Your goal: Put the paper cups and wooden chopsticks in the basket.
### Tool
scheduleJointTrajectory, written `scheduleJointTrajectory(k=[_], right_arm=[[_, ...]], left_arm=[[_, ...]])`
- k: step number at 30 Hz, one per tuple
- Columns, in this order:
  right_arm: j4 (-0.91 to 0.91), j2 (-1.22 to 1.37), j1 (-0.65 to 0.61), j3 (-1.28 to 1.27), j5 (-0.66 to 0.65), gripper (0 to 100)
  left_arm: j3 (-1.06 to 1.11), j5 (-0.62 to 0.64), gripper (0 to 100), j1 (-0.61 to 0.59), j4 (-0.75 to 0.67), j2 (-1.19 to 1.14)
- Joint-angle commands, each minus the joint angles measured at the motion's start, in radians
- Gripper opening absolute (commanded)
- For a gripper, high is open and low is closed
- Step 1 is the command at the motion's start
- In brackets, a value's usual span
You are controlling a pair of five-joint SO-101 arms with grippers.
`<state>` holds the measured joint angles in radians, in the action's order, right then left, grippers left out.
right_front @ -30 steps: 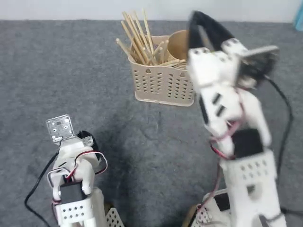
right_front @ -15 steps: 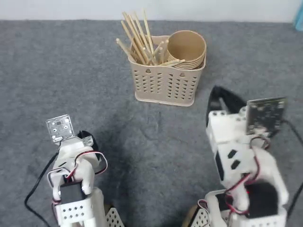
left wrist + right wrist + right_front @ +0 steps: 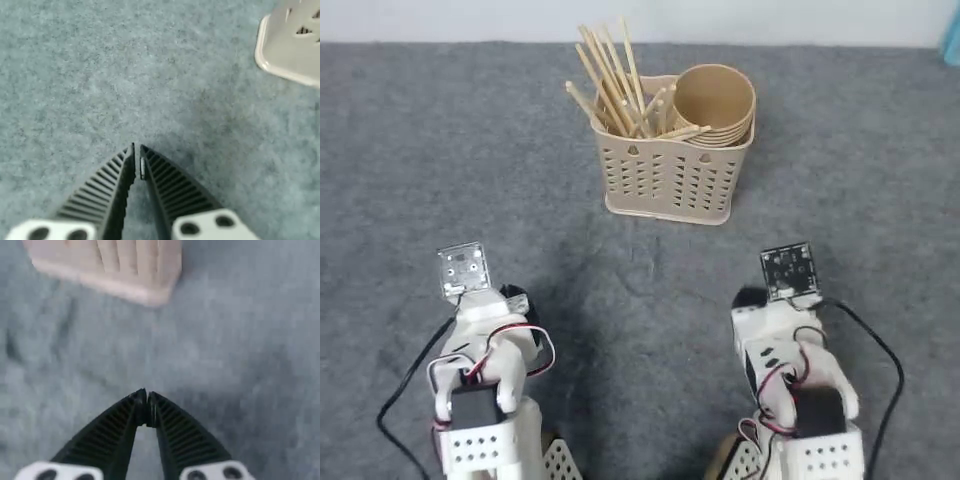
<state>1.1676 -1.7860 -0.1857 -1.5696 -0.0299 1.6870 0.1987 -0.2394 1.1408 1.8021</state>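
A beige perforated basket (image 3: 668, 178) stands at the back middle of the grey carpet. Inside it, stacked brown paper cups (image 3: 716, 101) fill the right side and a bundle of wooden chopsticks (image 3: 617, 78) leans up on the left. Both arms are folded low at the front, well short of the basket. My left gripper (image 3: 136, 149) is shut and empty just above bare carpet, with a corner of the basket (image 3: 292, 47) farther off. My right gripper (image 3: 146, 395) is also shut with nothing in it, and the basket's base (image 3: 107, 267) lies ahead of it.
Grey carpet (image 3: 440, 150) covers the whole surface. A pale wall edge runs along the back. Open floor lies between the two arm bases and the basket.
The right arm has pulled back from above the basket and folded down to the front right. The left arm shifted only slightly.
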Motion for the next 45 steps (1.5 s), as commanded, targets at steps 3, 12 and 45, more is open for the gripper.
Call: scheduleJointTrajectory(k=[3,12,45], right_arm=[[0.128,0.008,0.013,-0.063,0.031,0.7],[0.131,-0.030,0.211,-0.114,0.025,0.7],[0.142,-0.028,0.424,-0.114,0.029,0.7]], left_arm=[[-0.002,-0.009,1,0.000,0.044,0.018],[-0.002,-0.008,1,-0.005,0.046,0.018],[-0.002,-0.008,1,-0.005,0.046,0.018]])
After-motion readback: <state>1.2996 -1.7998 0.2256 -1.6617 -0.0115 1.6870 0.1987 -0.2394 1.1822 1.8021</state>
